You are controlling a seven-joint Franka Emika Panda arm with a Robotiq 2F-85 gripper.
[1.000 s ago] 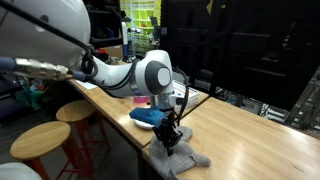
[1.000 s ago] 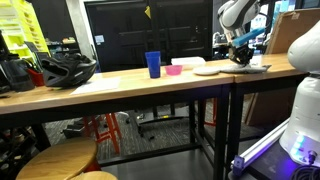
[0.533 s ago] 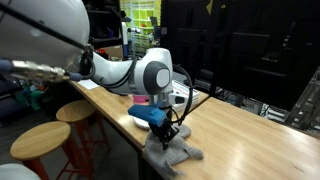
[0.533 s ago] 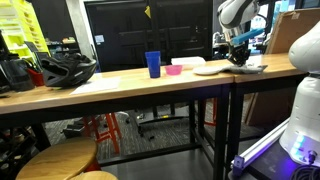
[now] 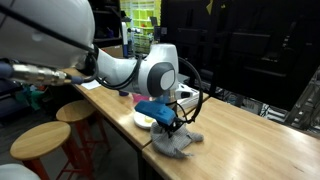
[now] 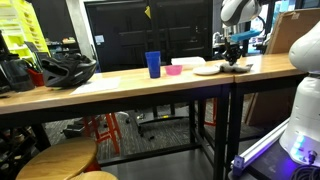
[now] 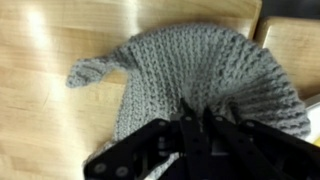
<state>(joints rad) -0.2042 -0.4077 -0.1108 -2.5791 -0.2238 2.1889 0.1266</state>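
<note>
**Soft knit pinched in a fold, the rest lying on the wood**

The pincer [image 7: 200, 128] is clenched on the grey knitted cloth [image 7: 190, 65]. In the wrist view its dark fingers meet with a bunch of the knit squeezed between them, and ridges of fabric fan out from that spot. The cloth lies directly beneath and ahead of the pincer on the wooden table [image 7: 40, 90], with one corner trailing to a point on the side far from the fingers. In an exterior view the pincer [image 5: 172, 122] stands right over the cloth [image 5: 176, 144], which heaps up toward it while its outer edges rest on the tabletop.

The cloth looks light and limp, with no shape of its own. It would likely drape, stretch a little under its own weight and drag whatever part is not caught. The open, bumpy stitch should give the fingers plenty of bite, so slipping seems unlikely. It is not fragile, though a loop could snag on a fingertip. A gathered fold a little in from the border seems the best hold, since it puts more yarn between the fingers than a single edge stitch. With the hold as it is, the pointed corner would probably hang lowest.

Just behind the pincer sits a white plate [image 5: 143, 121], close enough for trailing fabric to brush.
</note>
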